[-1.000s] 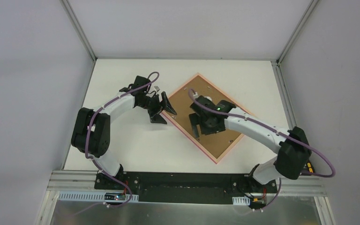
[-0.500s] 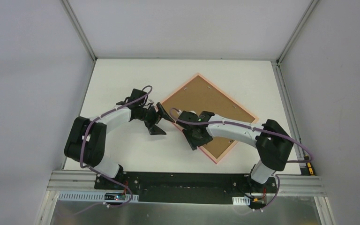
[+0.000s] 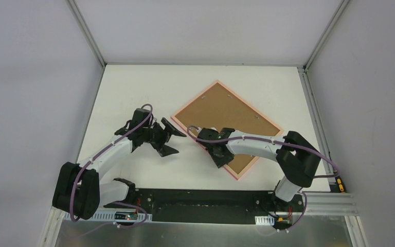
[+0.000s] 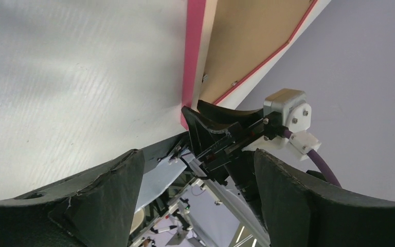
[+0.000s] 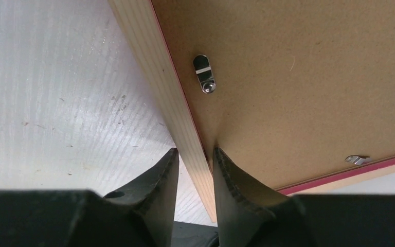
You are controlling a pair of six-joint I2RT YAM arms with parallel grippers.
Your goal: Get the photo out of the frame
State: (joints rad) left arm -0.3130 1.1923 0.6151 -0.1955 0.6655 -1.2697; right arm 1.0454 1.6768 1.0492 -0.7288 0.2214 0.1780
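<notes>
The pink frame (image 3: 252, 156) lies face down on the white table, turned like a diamond, its brown backing board (image 3: 226, 121) up. The photo's picture side is hidden underneath. My right gripper (image 3: 217, 154) sits low on the frame's near-left edge. In the right wrist view the right gripper (image 5: 195, 153) is shut on the frame's rim (image 5: 154, 56), one finger outside it and one on the board (image 5: 298, 77). My left gripper (image 3: 172, 140) stands open just left of the frame's left corner, nothing between its fingers. The left gripper (image 4: 198, 159) looks along the pink edge (image 4: 193, 51).
Small metal tabs (image 5: 204, 73) hold the board in the rim; another tab (image 5: 357, 159) sits near the adjoining side. White table (image 3: 133, 87) lies around the frame, bounded by grey walls and a metal rail (image 3: 205, 198) at the near edge.
My right gripper slid from over the board to the frame's near-left edge and closed on the rim. The left arm drew back toward the near left, still open.
</notes>
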